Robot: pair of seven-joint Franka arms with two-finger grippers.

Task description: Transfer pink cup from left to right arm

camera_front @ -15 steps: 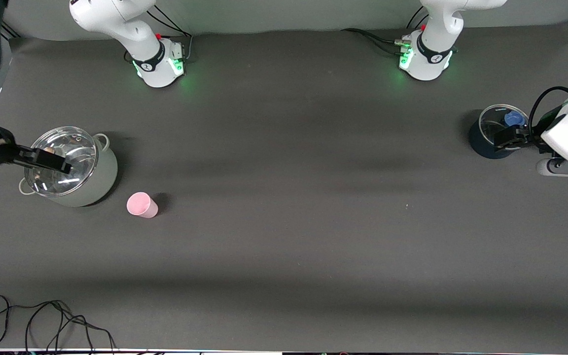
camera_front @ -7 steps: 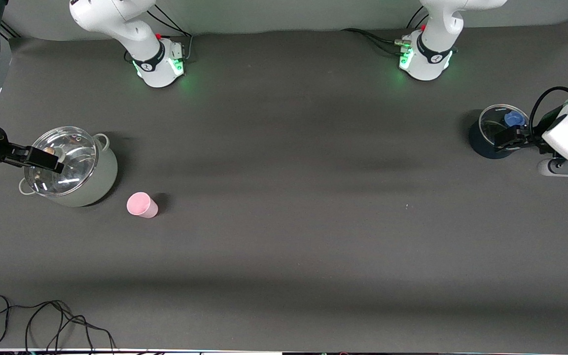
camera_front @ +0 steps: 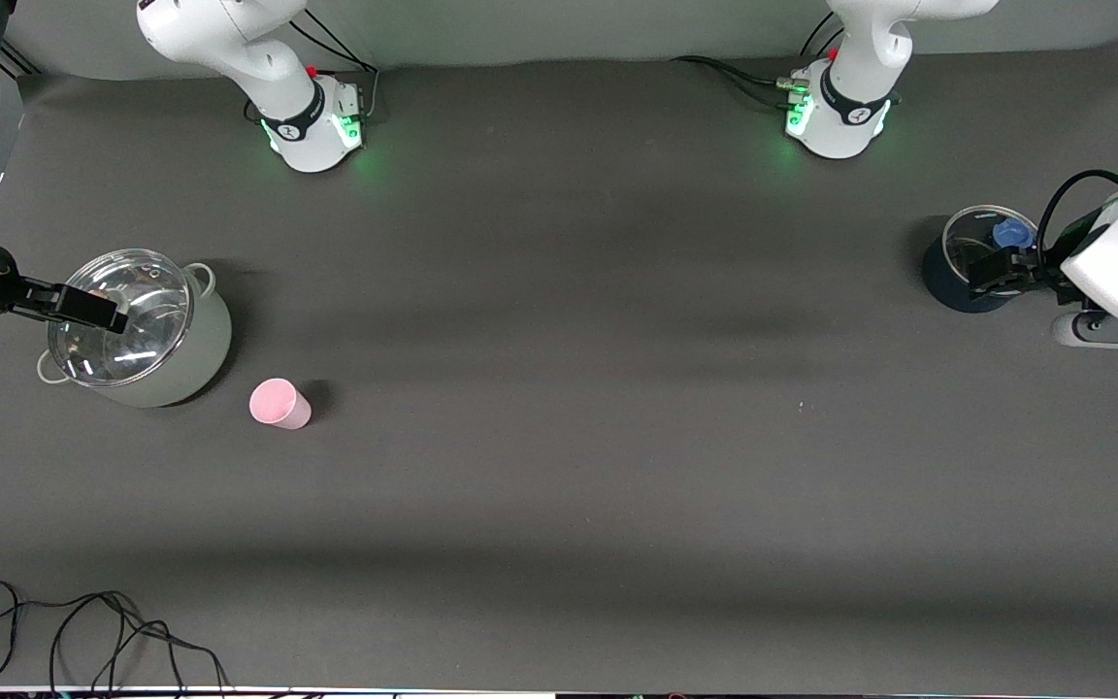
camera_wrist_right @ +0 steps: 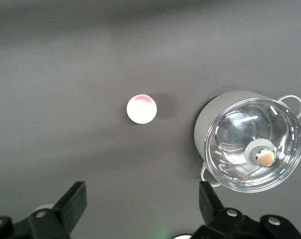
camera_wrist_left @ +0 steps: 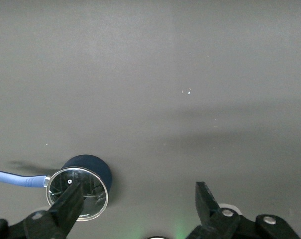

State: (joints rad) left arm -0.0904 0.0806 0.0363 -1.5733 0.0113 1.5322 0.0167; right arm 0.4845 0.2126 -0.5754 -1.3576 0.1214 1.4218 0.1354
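The pink cup [camera_front: 279, 404] stands on the dark table mat, beside the grey pot [camera_front: 180, 364] and a little nearer to the front camera. It also shows in the right wrist view [camera_wrist_right: 141, 109], apart from both fingers. My right gripper [camera_front: 93, 308] is open and empty over the grey pot's glass lid [camera_front: 122, 316]; in its wrist view the gripper [camera_wrist_right: 142, 195] frames bare mat. My left gripper [camera_front: 998, 272] is open and empty high over the mat beside the dark blue pot [camera_front: 947, 286] at the left arm's end of the table. It shows open in its wrist view [camera_wrist_left: 138, 193].
The grey pot [camera_wrist_right: 212, 112] has two loop handles and a knobbed glass lid. The dark blue pot [camera_wrist_left: 93, 164] has a glass lid and a light-blue handle [camera_wrist_left: 11, 178]. A loose black cable [camera_front: 83, 631] lies at the near edge toward the right arm's end.
My right gripper has drawn back a little over the grey pot toward the right arm's end of the table. The left gripper has barely shifted. The pink cup has not moved.
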